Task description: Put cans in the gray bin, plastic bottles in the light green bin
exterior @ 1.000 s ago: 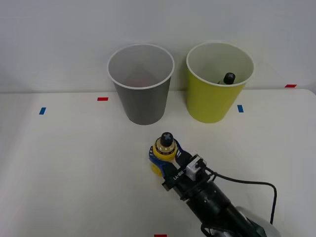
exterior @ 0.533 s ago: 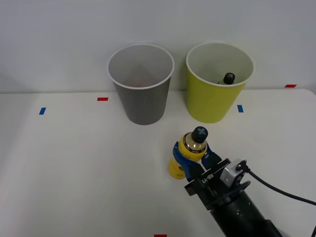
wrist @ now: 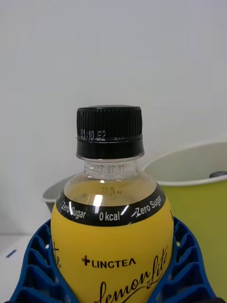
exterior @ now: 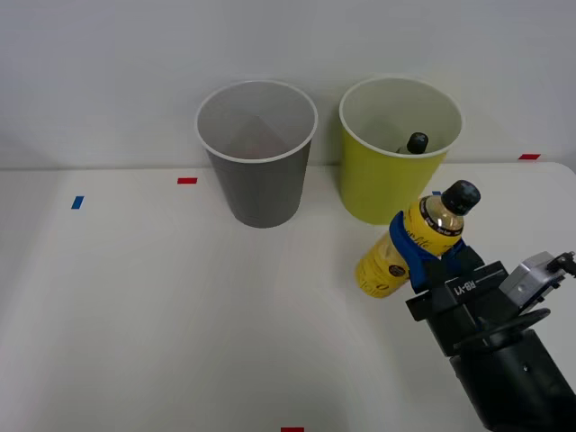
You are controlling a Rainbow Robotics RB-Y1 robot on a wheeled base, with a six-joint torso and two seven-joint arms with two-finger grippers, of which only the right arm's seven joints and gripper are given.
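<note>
In the front view, a white table (exterior: 135, 297) carried two tall, tapered, cup-shaped bins standing side by side near the wall, close together but apart: a gray bin with a white rim (exterior: 258, 155) on the left and a yellow-green bin with a whitish rim (exterior: 396, 148) on the right. A small bottle with a black screw cap (exterior: 416, 143) lay inside the yellow-green bin, only its cap end rising above the cream wall. In front of that bin and slightly right of it, the right arm's black gripper with blue ribbed fingers (exterior: 430, 255) was clamped around the upper body of a yellow plastic bottle with a black cap and dark-printed label (exterior: 409, 250). That bottle was tilted, its cap leaning toward the right and its base toward the left; its base was held clear of the table. Small red and blue tape marks (exterior: 187, 180) dotted the tabletop. In the right wrist view, the same yellow bottle (wrist: 111, 236) stood close before the lens, its ribbed black cap above a clear neck and a black band reading "Zero Sugar 0 kcal". The blue ribbed fingers (wrist: 35, 270) hugged both sides of its yellow body. Behind it, the yellow-green bin (wrist: 198, 199) showed beside one shoulder of the bottle, and a sliver of the gray bin (wrist: 56, 196) beside the other.
</note>
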